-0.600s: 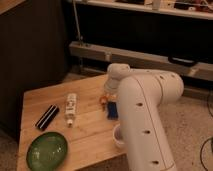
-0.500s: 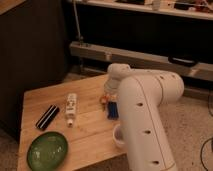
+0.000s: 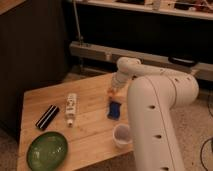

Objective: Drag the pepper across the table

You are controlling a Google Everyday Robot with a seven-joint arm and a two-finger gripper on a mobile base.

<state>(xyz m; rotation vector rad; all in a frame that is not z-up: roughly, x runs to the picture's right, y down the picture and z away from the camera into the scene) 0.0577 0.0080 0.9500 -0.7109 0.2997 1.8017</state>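
The pepper (image 3: pixel 110 92) is a tiny orange-red object at my gripper's fingers, above the far right part of the pale wooden table (image 3: pixel 90 127). My gripper (image 3: pixel 114 87) is raised above the table at the pepper, at the end of the white arm that reaches in from the right. The gripper touches or covers the pepper's right side. Only a small orange patch of the pepper shows beside it.
A blue flat item (image 3: pixel 115 109) lies just in front of the pepper. A white cup (image 3: pixel 121 135) stands near the front right edge. A white bottle (image 3: pixel 71 108), a black bar (image 3: pixel 46 117) and a green plate (image 3: pixel 47 149) are on the left. A metal rail runs behind the table.
The gripper and wrist have shifted slightly to the right and toward the far edge, and the pepper seems to have moved with them. The other objects have not moved.
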